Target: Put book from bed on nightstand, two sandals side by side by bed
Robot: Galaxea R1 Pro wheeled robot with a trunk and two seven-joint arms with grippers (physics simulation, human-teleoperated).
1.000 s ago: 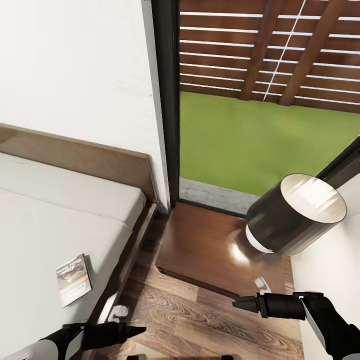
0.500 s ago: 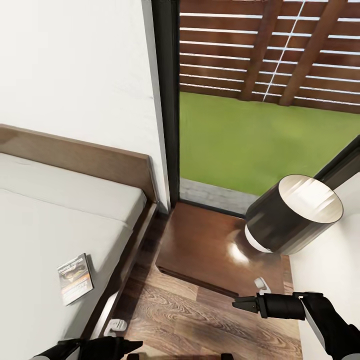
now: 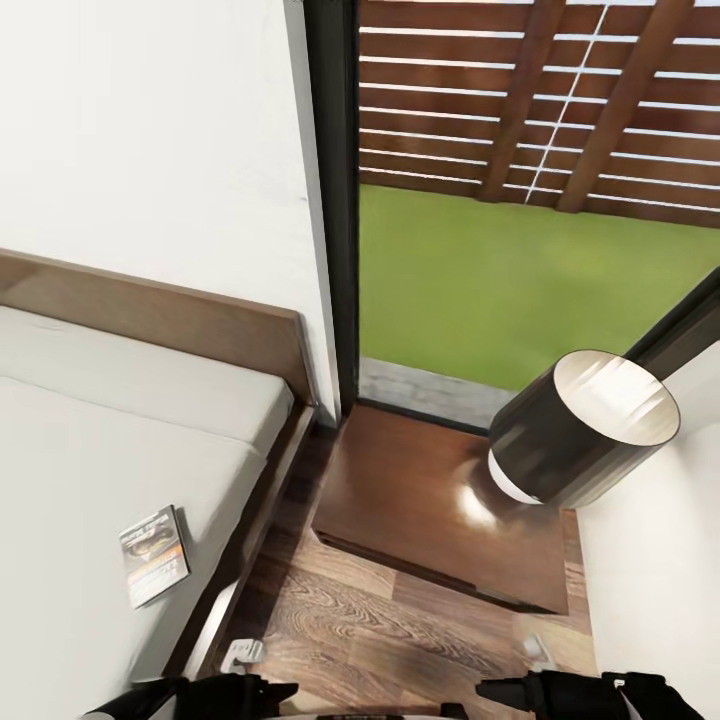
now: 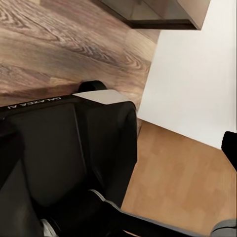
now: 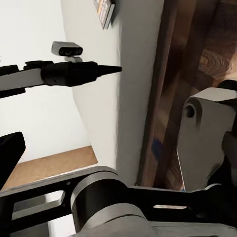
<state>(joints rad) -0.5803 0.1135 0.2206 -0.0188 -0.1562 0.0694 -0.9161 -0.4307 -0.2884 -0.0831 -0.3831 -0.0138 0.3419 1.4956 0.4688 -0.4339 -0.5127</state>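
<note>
My left claw (image 3: 285,688) looks pinched shut, empty; the thin dark orange-banded paperback book (image 3: 153,555) lies ahead-left on the off-white mattress bed (image 3: 80,450). Right claw (image 3: 487,689): cannot tell.

A white wall (image 3: 150,130) fills the upper left of the head view. Just right of it, a dark window frame (image 3: 335,200) runs from the top edge down to floor level. Through the glass, the upper right shows a brown slatted wooden fence (image 3: 540,100) above a bright green lawn (image 3: 500,290), with a strip of grey paving (image 3: 420,385) beneath. At right of centre sits a lamp with a dark cylindrical shade (image 3: 580,430), white inside. Brown wood-plank floor (image 3: 380,630) covers the lower middle.
</note>
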